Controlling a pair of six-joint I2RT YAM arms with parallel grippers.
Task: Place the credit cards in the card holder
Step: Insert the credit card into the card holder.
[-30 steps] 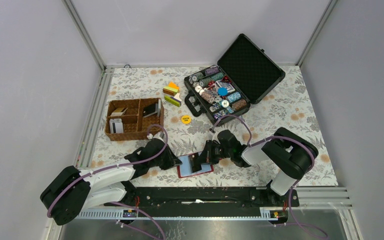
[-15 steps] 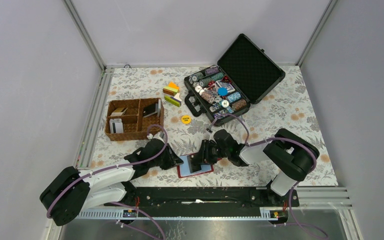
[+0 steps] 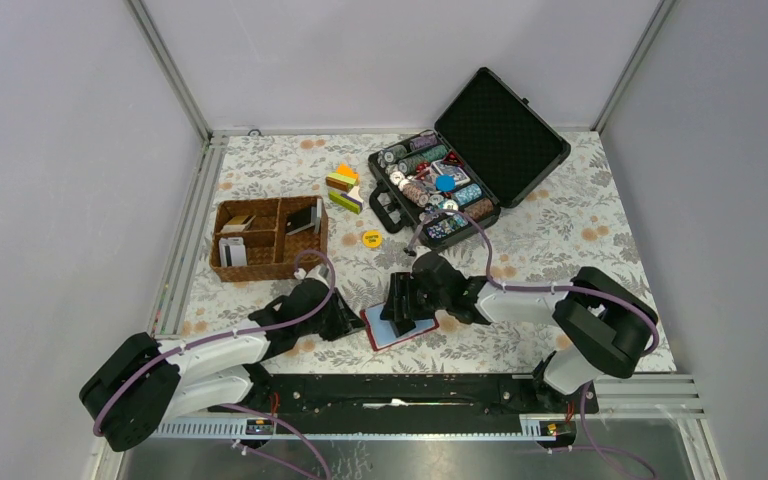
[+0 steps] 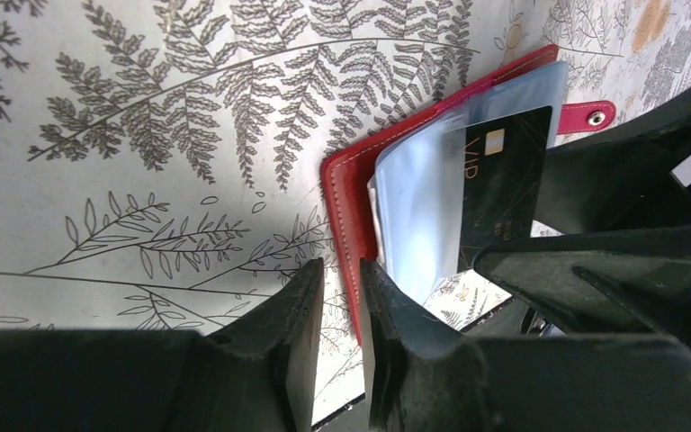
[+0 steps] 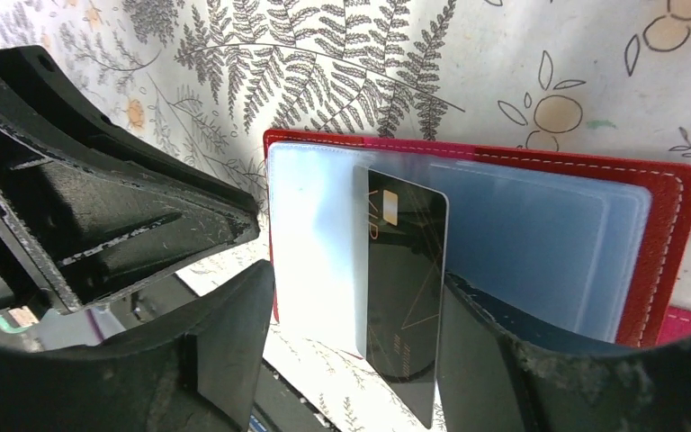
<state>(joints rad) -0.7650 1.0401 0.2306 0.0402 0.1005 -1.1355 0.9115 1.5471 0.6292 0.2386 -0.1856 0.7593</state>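
**Dark card part-way into card holder; both grippers loose**

Card holder (image 3: 400, 328): lies open on the floral tablecloth (image 3: 560, 230), close to the near edge and about midway left to right, between the two grippers. Red cover down, clear sleeves up, light blue showing through. A red snap tab (image 4: 596, 117) sticks out from one edge.

Dark card (image 5: 405, 270): gold chip, "VIP" lettering. It sits in one clear sleeve, only part-way in. One long edge is under the plastic; one short end pokes out past the holder's edge.

Right gripper (image 5: 360, 297): released. Its jaws stand wide, one on either side of the dark card. One long edge of the card lies right beside one finger, and bare sleeve shows between the card and the other. Nothing is clamped.

Left gripper (image 4: 342, 301): at the holder's left edge, low over the cloth. Jaws a narrow slit apart. The stitched red edge runs into the slit beside one finger, and a strip of cloth shows between it and the other finger, so it is not clenched on the cover.

Other credit cards (image 3: 232, 250): stand in the wicker basket (image 3: 260, 272), left of and farther back than the holder, well apart from it.

Black case (image 3: 505, 125): open at far right, poker chips (image 3: 435, 185) in its tray. One yellow chip (image 3: 371, 238) lies loose on the cloth between case and basket. Coloured blocks (image 3: 345, 188) lie just beyond it.
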